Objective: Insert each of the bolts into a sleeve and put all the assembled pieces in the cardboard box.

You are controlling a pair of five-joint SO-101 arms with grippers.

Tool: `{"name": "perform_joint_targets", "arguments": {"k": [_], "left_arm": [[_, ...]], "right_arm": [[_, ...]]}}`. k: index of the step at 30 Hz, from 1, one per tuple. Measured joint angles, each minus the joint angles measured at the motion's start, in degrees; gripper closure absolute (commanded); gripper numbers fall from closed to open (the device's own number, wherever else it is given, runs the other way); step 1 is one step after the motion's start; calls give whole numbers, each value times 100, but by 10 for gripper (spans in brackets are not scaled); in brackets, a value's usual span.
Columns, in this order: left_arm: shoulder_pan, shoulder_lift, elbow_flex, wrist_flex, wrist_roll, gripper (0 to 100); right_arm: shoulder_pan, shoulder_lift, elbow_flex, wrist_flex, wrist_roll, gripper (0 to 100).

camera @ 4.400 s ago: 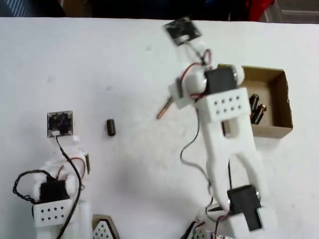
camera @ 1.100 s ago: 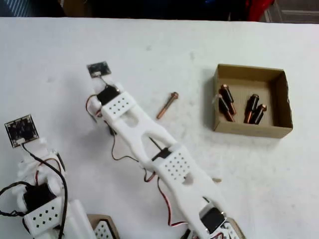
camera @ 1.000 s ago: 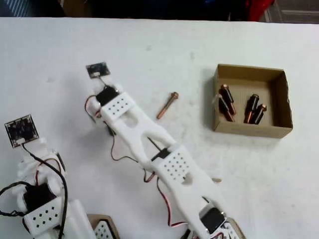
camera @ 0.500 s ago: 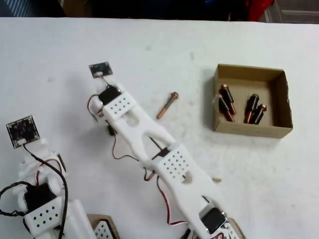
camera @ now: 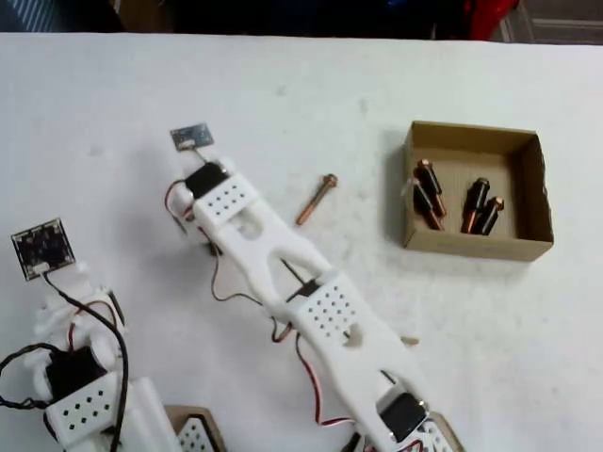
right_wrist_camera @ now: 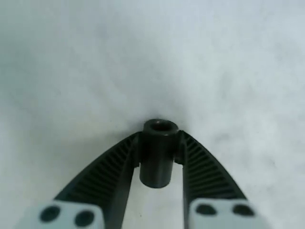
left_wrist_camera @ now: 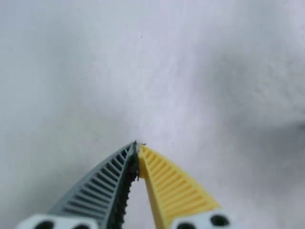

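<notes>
Black sleeve (right_wrist_camera: 158,160) clamped between our right gripper (right_wrist_camera: 159,137) tips, copper bolt (camera: 317,199) loose beside that arm, cardboard box (camera: 471,247) with assembled pieces (camera: 429,193) past the bolt, our left gripper (left_wrist_camera: 137,145) pinched closed on nothing

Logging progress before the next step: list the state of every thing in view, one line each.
Left gripper: shut, empty.
Right gripper: shut on the sleeve.
Sleeve: gripped, open end empty.
Bolt: loose on the table, uninserted.
Cardboard box: open, four assembled pieces inside.
</notes>
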Motion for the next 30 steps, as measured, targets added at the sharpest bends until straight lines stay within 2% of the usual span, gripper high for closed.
{"name": "perform_joint_targets", "arguments": {"k": [12,18,22,30], "left_arm": [[0,0,0,0,0,975],[0,0,0,0,0,975],[0,0,0,0,0,974],[0,0,0,0,0,974]], "right_arm": [[105,9,-9,211,26,984],[273,-79,-185,862,1134,981],[519,-536,-176,888,1424,981],[932,-2022,193,941,1459,981]]}}
